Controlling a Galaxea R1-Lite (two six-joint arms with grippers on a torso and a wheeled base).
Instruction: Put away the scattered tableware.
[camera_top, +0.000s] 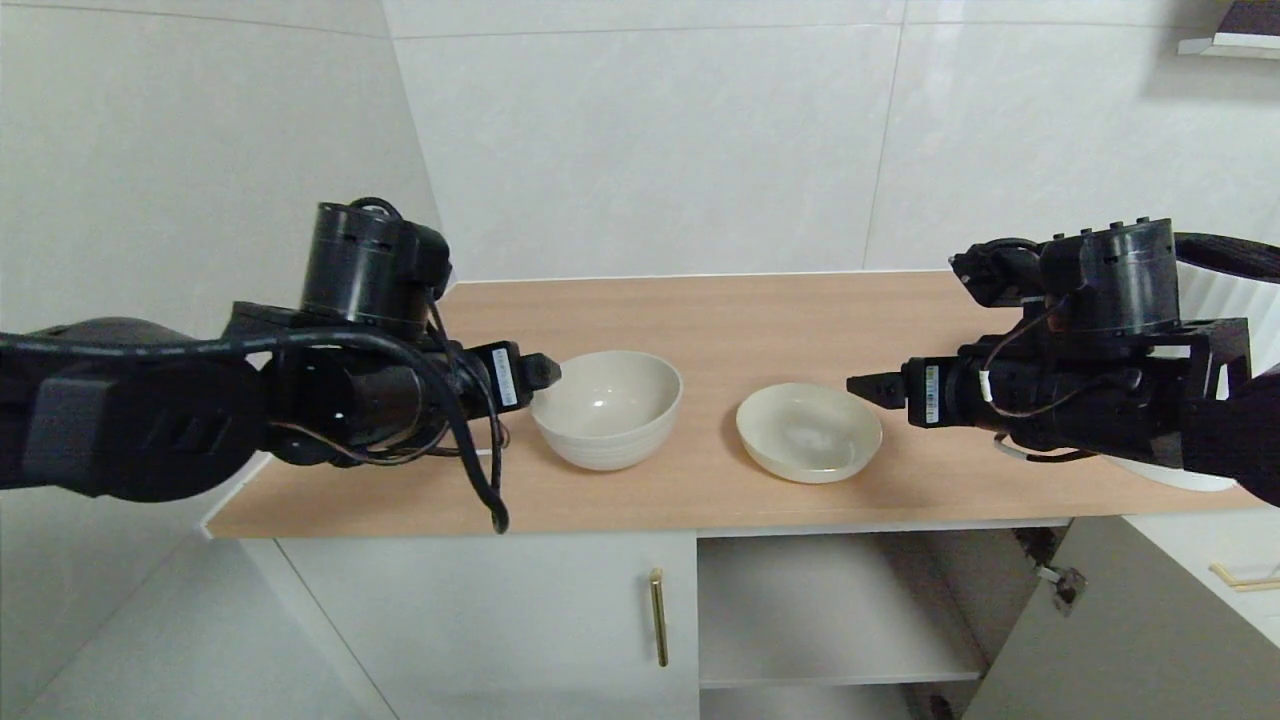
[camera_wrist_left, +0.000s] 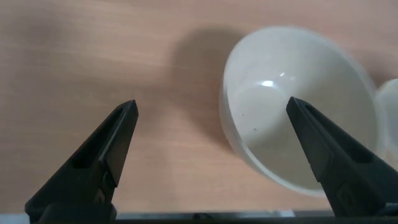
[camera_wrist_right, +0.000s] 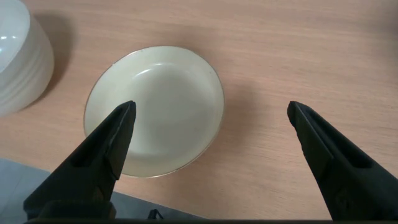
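Slippage is my main worry. The left jaws are spread wide and hold nothing. They hang at the near side of the deep bowl (camera_top: 608, 408); in the left wrist view one finger lies over its hollow and the other over bare bench (camera_top: 720, 320), so they straddle the rim. The right jaws are just as wide and just as empty, with one finger over the shallow dish (camera_top: 810, 432) and the other over bare wood beside it.

Both pieces sit upright on the bench, near each other but apart, and the dish is the closer to the front edge. Both look glazed, so I expect a pinch on a smooth, curved wall could squirt free as I lift.

The dish has a low rim. If I come down too shallow I'd likely push it instead of catching it, either into the bowl or toward the front edge above the open cabinet shelf (camera_top: 830, 610). If I come down too deep, a fingertip would jam on the wood.

With both arms working inward, I'd also watch that they don't crowd each other.
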